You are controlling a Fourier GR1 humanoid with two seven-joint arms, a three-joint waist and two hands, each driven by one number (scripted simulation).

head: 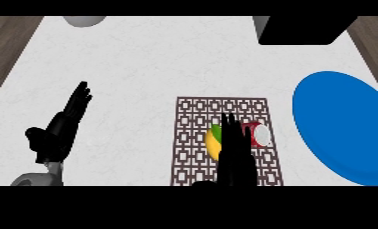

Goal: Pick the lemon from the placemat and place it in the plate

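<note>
While the right hand hung open between the lemon and the can (placemat) | left hand rested open | plate waited.

Yellow-and-green lemon, brown placemat with white square lattice pattern, blue plate, red-and-white can, white marbled bench, black robot hands.

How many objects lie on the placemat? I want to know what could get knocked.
2: a lemon left of the right hand and a red can on its side right of it. The hand may hide more.
</note>
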